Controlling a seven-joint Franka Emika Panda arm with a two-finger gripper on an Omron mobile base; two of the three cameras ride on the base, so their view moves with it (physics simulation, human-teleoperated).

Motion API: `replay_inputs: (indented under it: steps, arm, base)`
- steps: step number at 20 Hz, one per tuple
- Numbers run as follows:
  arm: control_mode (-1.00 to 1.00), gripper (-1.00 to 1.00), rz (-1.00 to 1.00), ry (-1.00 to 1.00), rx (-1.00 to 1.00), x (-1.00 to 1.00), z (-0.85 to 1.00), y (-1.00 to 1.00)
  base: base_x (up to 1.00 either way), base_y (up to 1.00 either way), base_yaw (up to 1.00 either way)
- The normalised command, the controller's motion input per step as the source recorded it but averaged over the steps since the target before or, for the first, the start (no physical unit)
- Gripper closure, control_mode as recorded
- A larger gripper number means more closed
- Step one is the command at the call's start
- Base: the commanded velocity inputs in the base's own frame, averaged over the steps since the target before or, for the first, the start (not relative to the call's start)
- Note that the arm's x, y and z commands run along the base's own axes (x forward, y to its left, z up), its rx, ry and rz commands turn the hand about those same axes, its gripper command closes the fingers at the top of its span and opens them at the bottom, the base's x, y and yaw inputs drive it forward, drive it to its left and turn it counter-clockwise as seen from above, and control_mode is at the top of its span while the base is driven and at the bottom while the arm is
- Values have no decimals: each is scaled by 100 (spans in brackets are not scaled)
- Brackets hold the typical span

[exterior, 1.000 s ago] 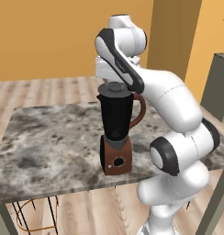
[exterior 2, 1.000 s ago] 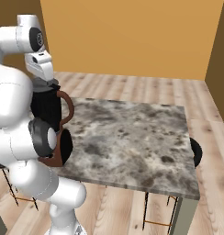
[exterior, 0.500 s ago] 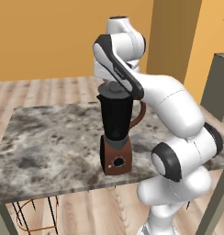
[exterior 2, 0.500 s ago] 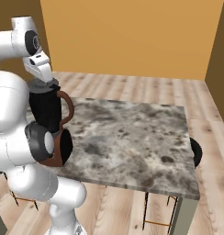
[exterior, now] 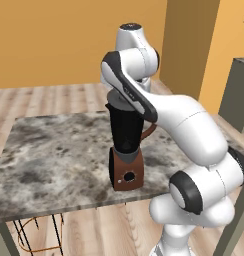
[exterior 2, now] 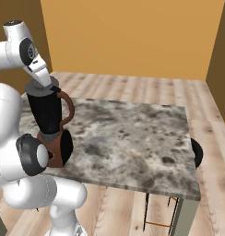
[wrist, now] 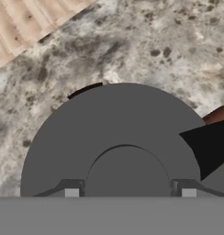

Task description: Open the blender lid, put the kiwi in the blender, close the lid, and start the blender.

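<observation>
- Right now you see the blender lid (wrist: 118,137) as a wide grey disc in the hand view, its raised knob (wrist: 127,172) between the gripper's (wrist: 130,193) fingertips (wrist: 71,192); whether they pinch it, you cannot tell.
- Lid tilts at the top of the blender (exterior: 126,145), a dark sliver of rim showing beside it.
- Blender stands near the tabletop's (exterior 2: 133,133) front edge, nearest the robot.
- Arm hides part of the jar top in the left base view.
</observation>
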Motion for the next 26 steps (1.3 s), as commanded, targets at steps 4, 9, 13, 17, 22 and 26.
replay_inputs:
  steps: [4,9,13,17,22,26]
  arm:
    - [-100,100,2,-1,0,22,-1,0]
    - [-100,100,6,1,0,6,0,-3]
    - [-100,100,7,7,0,0,0,-11]
    - [-100,100,8,13,0,0,0,-5]
    - [-100,100,5,15,-1,-6,12,0]
    - [-100,100,1,19,-3,-17,6,0]
  base:
    - [0,0,0]
    - [0,0,0]
    - [0,0,0]
    - [0,0,0]
    - [0,0,0]
    - [0,0,0]
